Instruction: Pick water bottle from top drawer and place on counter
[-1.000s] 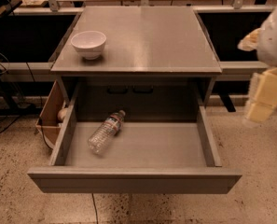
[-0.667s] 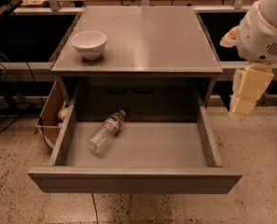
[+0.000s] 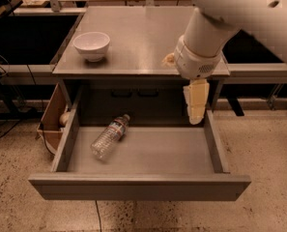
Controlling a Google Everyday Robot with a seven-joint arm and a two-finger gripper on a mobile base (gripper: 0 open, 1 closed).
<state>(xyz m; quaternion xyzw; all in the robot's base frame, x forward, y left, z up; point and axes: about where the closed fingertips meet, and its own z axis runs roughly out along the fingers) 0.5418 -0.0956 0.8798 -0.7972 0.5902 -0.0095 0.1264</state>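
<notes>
Clear ribbed water bottle [image 3: 110,136] lies sideways at the left of the open grey metal top drawer [image 3: 138,186], with bare floor to its right. Cream claw [image 3: 195,114] hangs over the drawer's back-right corner; whether it is apart or together, I cannot tell.

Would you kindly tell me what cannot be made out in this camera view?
In the camera view:
- Counter: its right side, hidden by the arm.
- Top drawer: its right rear corner, behind the gripper hanging there.
- Water bottle: label print too small to read.
- Cardboard box: mostly hidden by the drawer's left wall.
</notes>
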